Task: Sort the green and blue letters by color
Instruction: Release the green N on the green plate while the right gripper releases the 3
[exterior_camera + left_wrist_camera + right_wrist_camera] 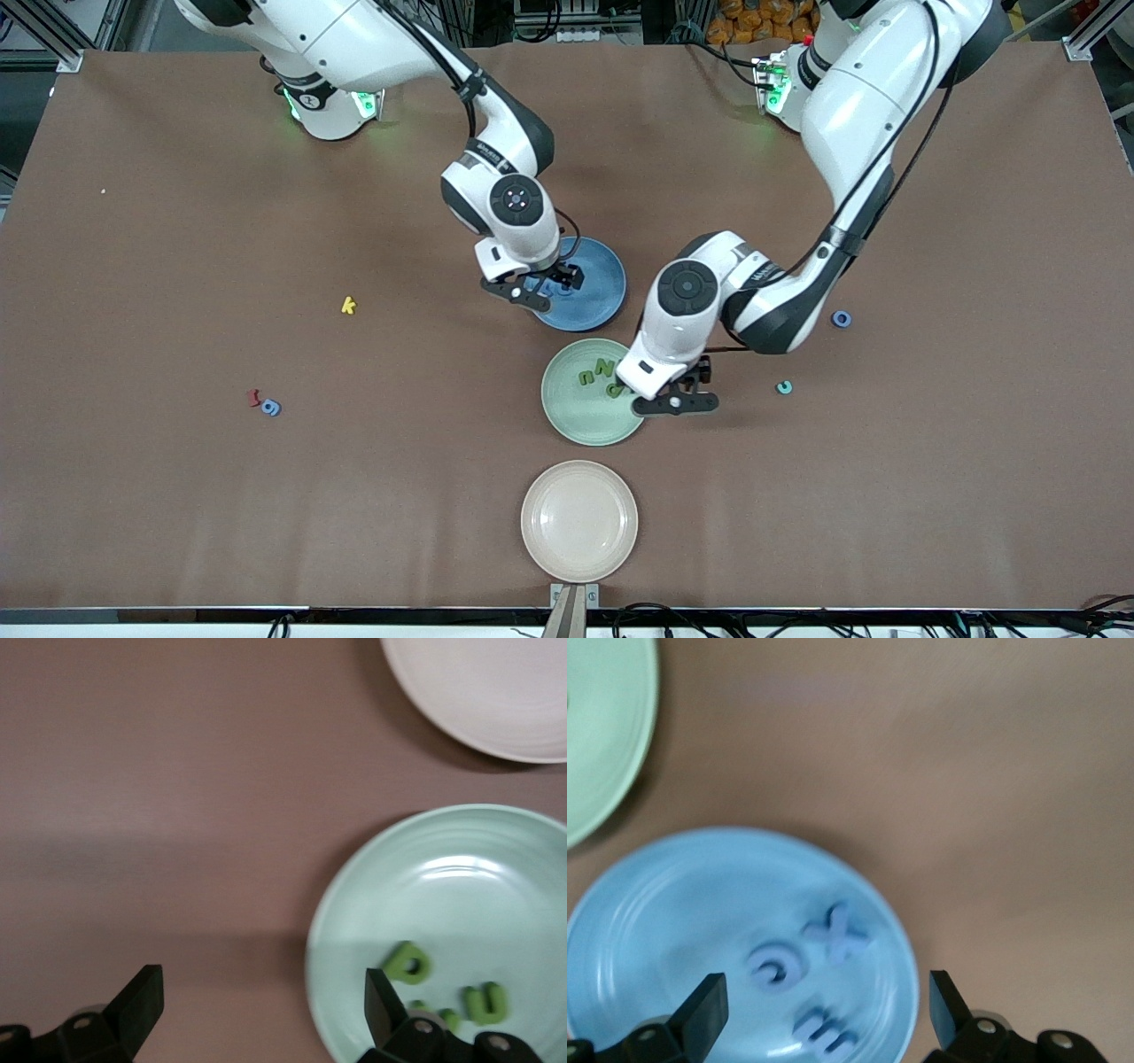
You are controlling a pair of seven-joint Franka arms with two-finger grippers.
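Three green letters lie in the green plate [585,418]: a u [587,377], an N [605,365] and one partly under the left arm [615,391]. In the left wrist view the plate [372,895] holds a round-topped letter [407,964] and the u [485,1003]. My left gripper [675,404] [261,1005] is open and empty over that plate's rim, toward the left arm's end. My right gripper [536,288] [824,1010] is open and empty over the blue plate [604,301] [656,930], which holds a blue X [843,933], a G-like piece [778,966] and an E [824,1032].
Loose on the table are a blue letter [270,408] beside a dark red squiggle [253,398], a yellow k [348,306], a blue ring-shaped letter [842,319] and a teal letter [784,387]. A beige plate [578,520] [496,691] sits nearest the front camera.
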